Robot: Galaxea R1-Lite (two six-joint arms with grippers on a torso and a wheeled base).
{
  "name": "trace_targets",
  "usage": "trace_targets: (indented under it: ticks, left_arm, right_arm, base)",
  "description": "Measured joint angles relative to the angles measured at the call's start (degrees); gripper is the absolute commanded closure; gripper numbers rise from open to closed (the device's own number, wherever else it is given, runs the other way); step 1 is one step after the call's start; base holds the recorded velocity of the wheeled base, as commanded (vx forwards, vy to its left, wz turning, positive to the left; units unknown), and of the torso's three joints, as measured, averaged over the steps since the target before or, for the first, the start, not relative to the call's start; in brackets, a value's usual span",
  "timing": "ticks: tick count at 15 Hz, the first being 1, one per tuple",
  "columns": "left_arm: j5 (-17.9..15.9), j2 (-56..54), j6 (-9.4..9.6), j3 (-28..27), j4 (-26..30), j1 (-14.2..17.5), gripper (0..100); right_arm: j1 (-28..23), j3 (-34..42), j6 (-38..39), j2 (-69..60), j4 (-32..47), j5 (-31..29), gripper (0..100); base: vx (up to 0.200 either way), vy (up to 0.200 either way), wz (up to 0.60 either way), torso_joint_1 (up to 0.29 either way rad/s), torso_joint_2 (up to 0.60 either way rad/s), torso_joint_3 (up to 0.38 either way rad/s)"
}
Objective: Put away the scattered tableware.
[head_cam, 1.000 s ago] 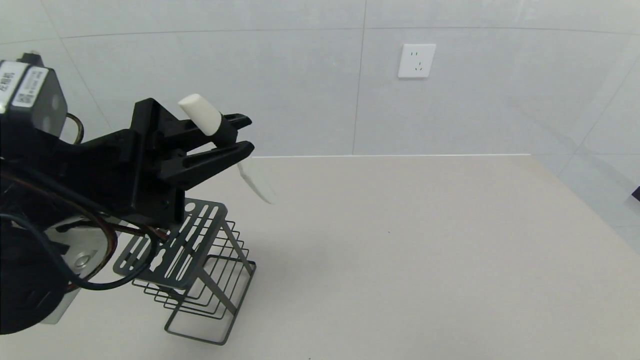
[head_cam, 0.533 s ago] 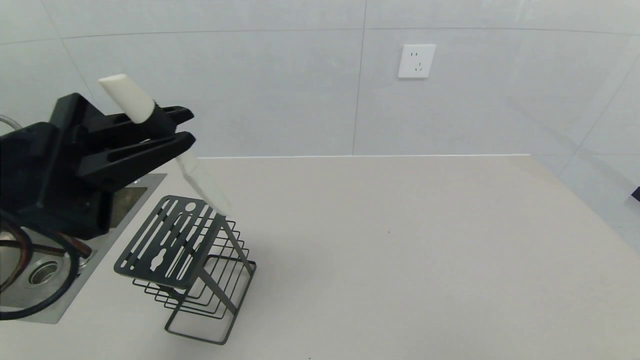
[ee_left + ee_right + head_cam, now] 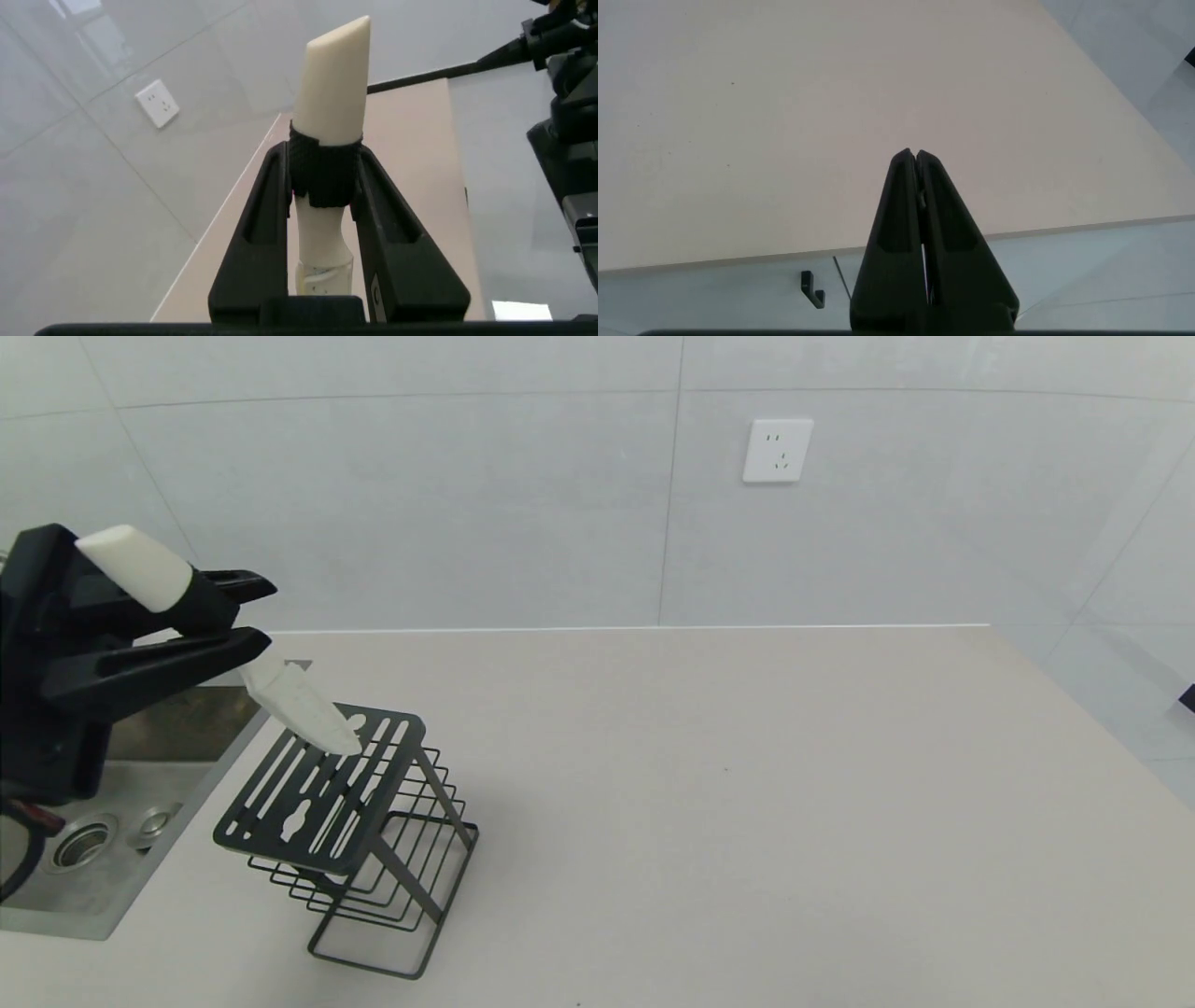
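Note:
A white knife (image 3: 297,707) with a cream handle (image 3: 135,567) is held in my left gripper (image 3: 238,611), which is shut on the handle. It hangs at the left, above the far end of the dark slotted knife rack (image 3: 317,782). The blade slants down and its tip is over the rack's slotted top, close to or touching it. The left wrist view has the handle (image 3: 334,103) sticking up between the black fingers (image 3: 262,224). My right gripper (image 3: 916,166) is shut with nothing in it, over the near edge of the beige counter (image 3: 831,112).
A steel sink (image 3: 84,859) with a drain is set into the counter (image 3: 747,784) at the left, beside the rack. The tiled back wall carries a white socket (image 3: 778,450). To the right of the rack the counter is open, flat surface.
My left gripper has carried the knife leftward, from right of the rack's far end to above its slotted top. The sink has come into sight behind it.

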Motion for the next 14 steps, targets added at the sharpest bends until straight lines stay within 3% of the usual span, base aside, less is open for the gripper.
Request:
trace_targets:
  ticks: [3, 6, 8, 9, 14]
  left_arm:
    - [-3.61, 4.79, 0.02, -3.06, -2.27, 0.06, 100]
    - [-4.92, 9.90, -0.22, -7.69, -2.66, 0.63, 100]
    - [-5.03, 11.74, -2.80, -10.26, -2.68, 0.74, 100]
    - [-5.03, 12.31, -3.22, -10.92, -2.71, 0.79, 100]
    - [-5.01, 11.11, -3.64, -6.03, -3.23, 0.16, 100]
  right_arm:
    - [0.00, 0.00, 0.02, 0.00, 0.02, 0.02, 100]
    - [0.06, 0.00, 0.00, 0.02, 0.02, 0.02, 100]
    - [0.05, 0.00, -0.02, 0.02, 0.05, 0.00, 100]
    - [0.05, 0.00, -0.02, 0.02, 0.05, 0.02, 100]
    - [0.06, 0.00, -0.10, 0.05, 0.02, 0.07, 100]
  base:
    - [0.000, 0.000, 0.00, 0.000, 0.00, 0.000]
    - [0.000, 0.000, 0.00, 0.000, 0.00, 0.000]
    - [0.000, 0.000, 0.00, 0.000, 0.00, 0.000]
    - [0.000, 0.000, 0.00, 0.000, 0.00, 0.000]
    - [0.000, 0.000, 0.00, 0.000, 0.00, 0.000]
